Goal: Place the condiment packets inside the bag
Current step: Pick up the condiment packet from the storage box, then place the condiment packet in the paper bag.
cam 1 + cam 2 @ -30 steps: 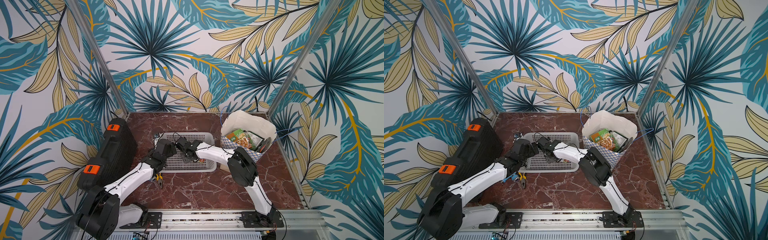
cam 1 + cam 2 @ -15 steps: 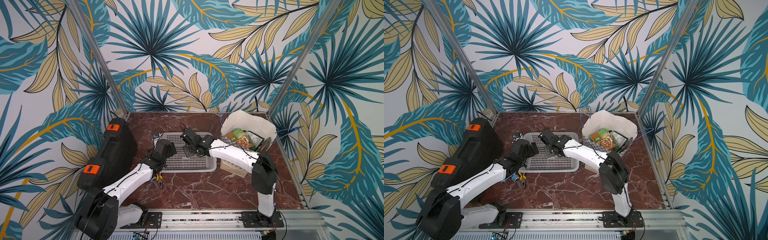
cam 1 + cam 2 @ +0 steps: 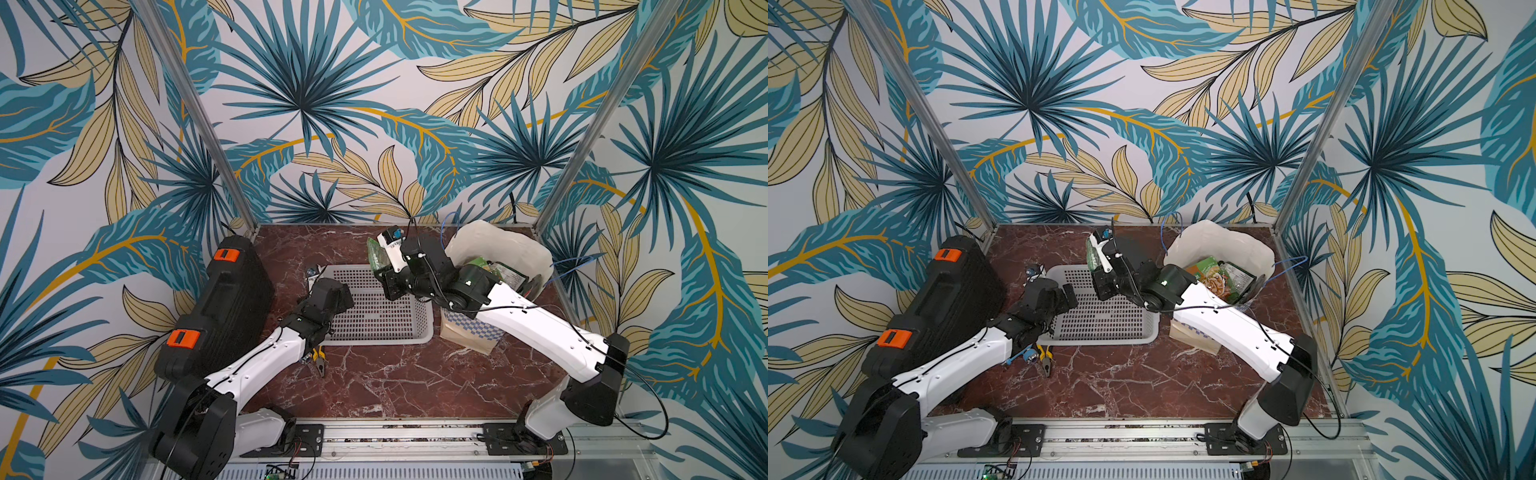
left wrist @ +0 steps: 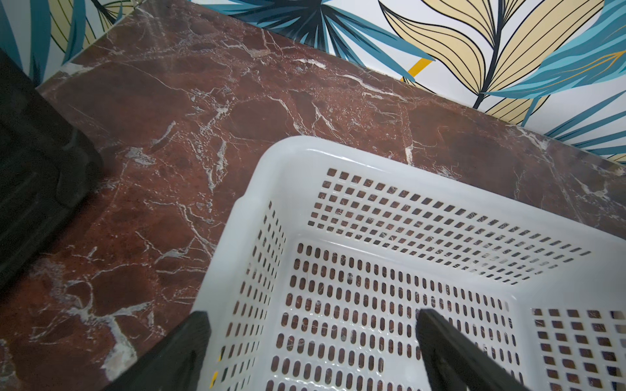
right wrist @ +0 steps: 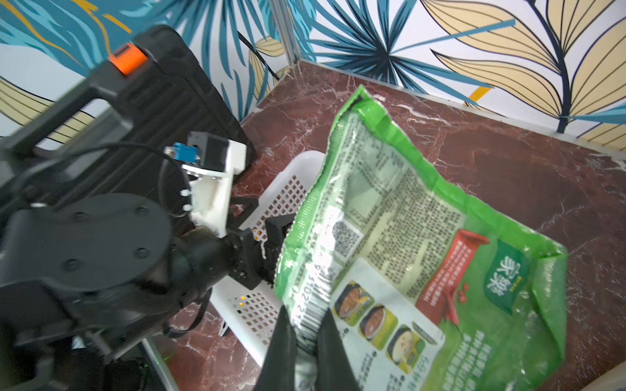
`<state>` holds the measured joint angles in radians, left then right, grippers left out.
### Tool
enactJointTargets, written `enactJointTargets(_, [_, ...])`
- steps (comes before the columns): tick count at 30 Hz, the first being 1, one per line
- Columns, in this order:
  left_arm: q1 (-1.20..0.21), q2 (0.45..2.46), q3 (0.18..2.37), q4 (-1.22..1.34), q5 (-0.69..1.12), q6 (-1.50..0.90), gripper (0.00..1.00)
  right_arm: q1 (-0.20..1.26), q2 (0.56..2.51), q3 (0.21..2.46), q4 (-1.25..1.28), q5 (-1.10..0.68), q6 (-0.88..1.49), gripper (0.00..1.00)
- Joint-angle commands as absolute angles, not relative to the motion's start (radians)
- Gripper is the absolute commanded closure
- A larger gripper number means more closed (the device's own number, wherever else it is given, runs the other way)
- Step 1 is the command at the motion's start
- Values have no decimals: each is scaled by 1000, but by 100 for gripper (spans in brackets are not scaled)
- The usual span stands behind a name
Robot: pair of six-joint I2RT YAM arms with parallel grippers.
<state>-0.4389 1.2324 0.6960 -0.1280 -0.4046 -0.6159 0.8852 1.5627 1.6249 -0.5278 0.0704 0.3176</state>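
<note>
While your right gripper (image 5: 306, 330) clamps a green condiment packet (image 5: 406, 237) above the basket (image 4: 305, 152) near the bag (image 3: 498, 245), your left gripper (image 4: 311, 318) hangs over the basket, jaws apart.

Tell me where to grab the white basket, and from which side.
Grip the basket by its thin upright side wall, from above, one finger inside and one outside: its top is open and the rim is narrow. The open left hand hangs over that wall.

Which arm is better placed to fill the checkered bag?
Right. The right gripper is shut on a green plastic packet near the checkered paper bag; the left gripper is open over the white perforated basket.
</note>
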Motion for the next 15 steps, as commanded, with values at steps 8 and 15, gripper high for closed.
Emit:
enactJointTargets(8, [-441, 1209, 674, -107, -397, -608, 0, 887, 1314, 1572, -486, 57, 271, 100])
enactJointTargets(15, [-440, 1208, 673, -105, -396, -608, 0, 884, 1172, 1527, -522, 201, 226, 100])
